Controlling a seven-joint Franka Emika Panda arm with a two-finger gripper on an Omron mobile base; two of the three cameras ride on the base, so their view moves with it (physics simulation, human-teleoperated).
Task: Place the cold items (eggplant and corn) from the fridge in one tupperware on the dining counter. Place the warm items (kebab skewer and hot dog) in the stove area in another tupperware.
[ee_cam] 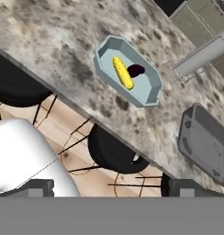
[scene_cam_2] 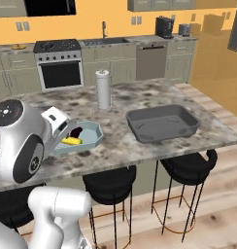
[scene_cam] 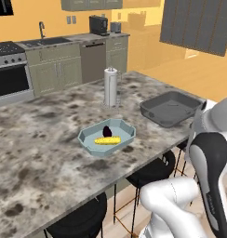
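Hovering back over stools | gripper jaws wide, empty | yellow corn cob and dark purple eggplant in pale blue octagonal tupperware on counter | empty dark grey tub beside it | warm items not in view

The arm consists of glossy white, rounded link shells joined by dark joint sections. At the right edge of the left base view, a white housing carries a black, elongated inset panel with a smooth curved outline. At the left of the right base view, a spherical white joint housing has a round dark grey cap on top and an oval black side panel. A white cylindrical link occupies the lower left.
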